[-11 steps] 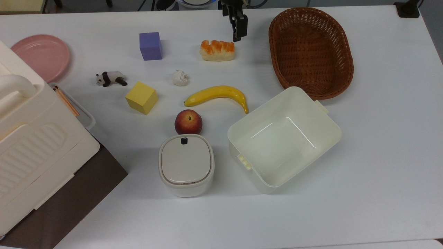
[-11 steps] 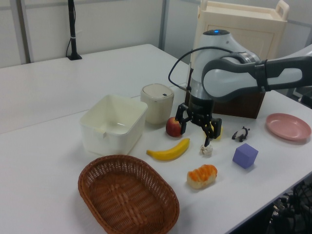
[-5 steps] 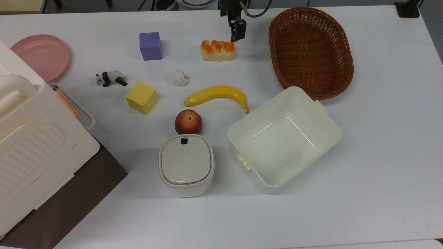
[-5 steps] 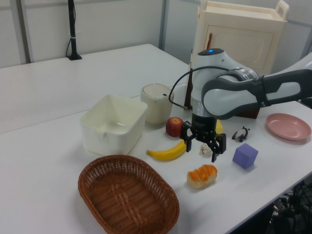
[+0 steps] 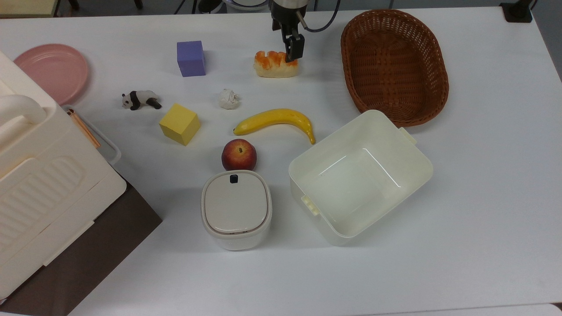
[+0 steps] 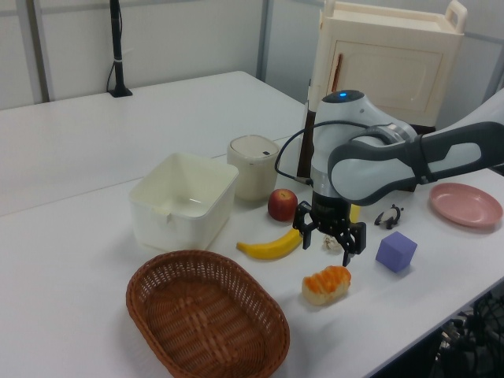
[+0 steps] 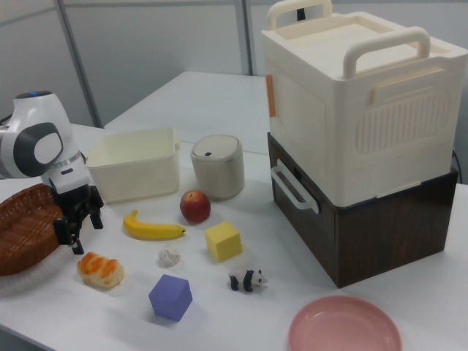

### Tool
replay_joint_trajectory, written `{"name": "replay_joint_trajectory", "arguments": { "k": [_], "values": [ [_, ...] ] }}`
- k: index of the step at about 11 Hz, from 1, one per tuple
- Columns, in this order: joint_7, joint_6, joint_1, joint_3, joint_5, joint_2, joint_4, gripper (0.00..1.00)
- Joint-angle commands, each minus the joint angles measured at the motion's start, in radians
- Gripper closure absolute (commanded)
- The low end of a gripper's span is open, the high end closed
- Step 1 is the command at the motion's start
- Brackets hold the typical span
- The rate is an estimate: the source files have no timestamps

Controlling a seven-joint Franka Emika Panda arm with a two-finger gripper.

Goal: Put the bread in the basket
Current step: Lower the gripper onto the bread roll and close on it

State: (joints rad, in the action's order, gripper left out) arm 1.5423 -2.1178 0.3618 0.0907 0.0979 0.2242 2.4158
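Bread [image 5: 273, 66] lay on the table [image 5: 483, 197], ungrasped; basket [image 5: 395, 66] at the top view's upper right was empty. My fingers [image 6: 335, 238] hung spread above the loaf, holding nothing. Grasp, carry and drop all remained.

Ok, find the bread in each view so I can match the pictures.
Top view: the bread lies near the top edge at centre, left of the basket.
Left view: low and right of centre, right of the basket.
Right view: lower left, below the basket.
Shared landmark: the purple cube close by.
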Motion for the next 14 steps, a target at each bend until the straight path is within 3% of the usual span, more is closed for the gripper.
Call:
{"name": "replay_joint_trajectory", "arguments": {
  "k": [1,7,14],
  "values": [
    [0.025,-0.093,0.003,0.014,0.025,-0.006,0.052,0.00],
    [0.025,-0.102,0.014,0.014,0.028,-0.029,0.077,0.00],
    [0.025,-0.146,0.019,0.014,0.054,-0.120,0.072,0.00]
  ]
}}
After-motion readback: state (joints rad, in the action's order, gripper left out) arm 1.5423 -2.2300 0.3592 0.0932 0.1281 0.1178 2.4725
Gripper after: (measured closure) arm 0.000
